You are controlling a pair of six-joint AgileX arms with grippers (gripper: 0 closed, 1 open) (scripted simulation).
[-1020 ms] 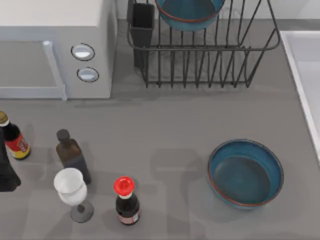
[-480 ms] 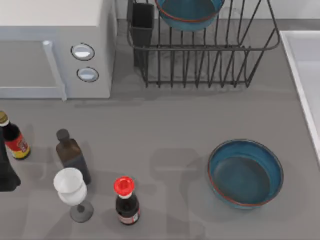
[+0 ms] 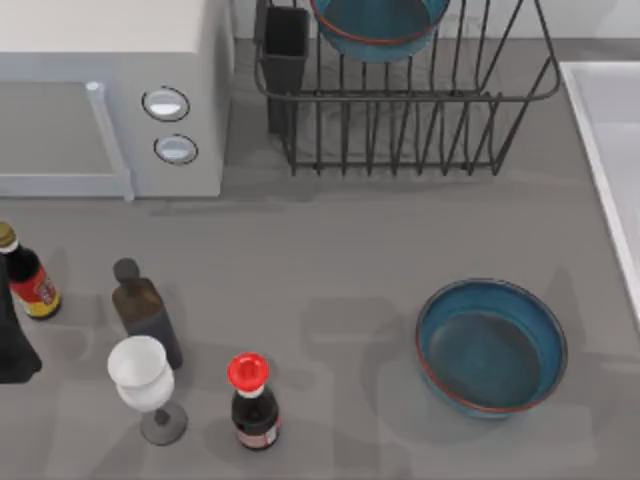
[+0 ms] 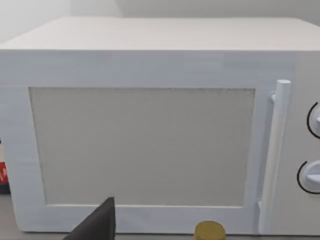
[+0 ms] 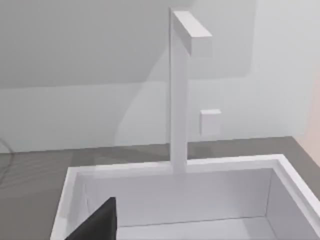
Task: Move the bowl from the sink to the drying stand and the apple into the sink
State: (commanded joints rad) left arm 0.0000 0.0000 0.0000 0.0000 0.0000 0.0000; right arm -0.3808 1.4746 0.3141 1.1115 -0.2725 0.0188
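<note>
One teal-blue bowl (image 3: 378,22) with a reddish rim stands in the dark wire drying stand (image 3: 410,130) at the back. A look-alike bowl (image 3: 491,346) sits upright on the grey counter at the front right. The pale sink (image 3: 608,150) runs along the right edge; the right wrist view looks into its white basin (image 5: 175,200). The apple is out of view. A dark part of my left gripper (image 4: 96,225) faces the microwave door. A dark part of my right gripper (image 5: 97,223) hangs in front of the sink. My left arm (image 3: 12,345) is at the left edge.
A white microwave (image 3: 110,100) fills the back left. Two dark bottles (image 3: 145,312) (image 3: 25,280), a red-capped bottle (image 3: 252,400) and a white wine glass (image 3: 142,385) stand at the front left. A white faucet (image 5: 179,90) rises behind the sink. The utensil cup (image 3: 285,50) is at the stand's left corner.
Faint arm shadows on the counter have shifted slightly toward the right. No object has moved.
</note>
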